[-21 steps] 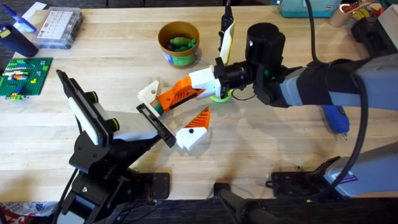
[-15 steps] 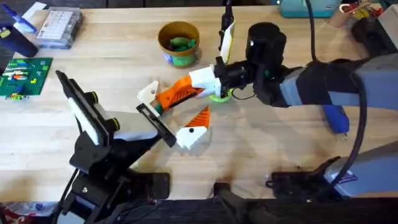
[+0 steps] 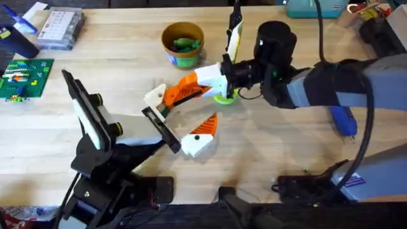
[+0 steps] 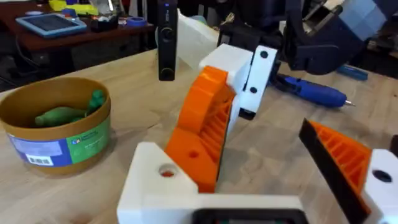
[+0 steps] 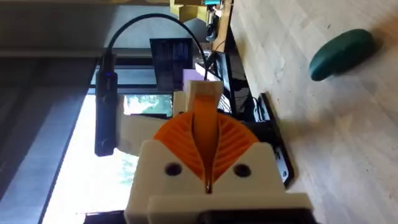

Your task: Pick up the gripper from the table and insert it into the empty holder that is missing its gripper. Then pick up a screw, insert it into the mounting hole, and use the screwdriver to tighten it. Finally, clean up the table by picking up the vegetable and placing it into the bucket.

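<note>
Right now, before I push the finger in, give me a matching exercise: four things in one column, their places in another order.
Things:
1. the gripper
2. the vegetable
3. the screwdriver
4. the holder

Places:
A. lying on the table
B. inside the bucket
C. clamped in the right gripper
D. just below the loose gripper, bearing one orange-and-white finger

Pairs: 1-C, 2-B, 3-A, 4-D

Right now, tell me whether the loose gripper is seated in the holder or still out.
Out. The gripper is held off the table by the right gripper, its orange end just beside the holder.
</note>
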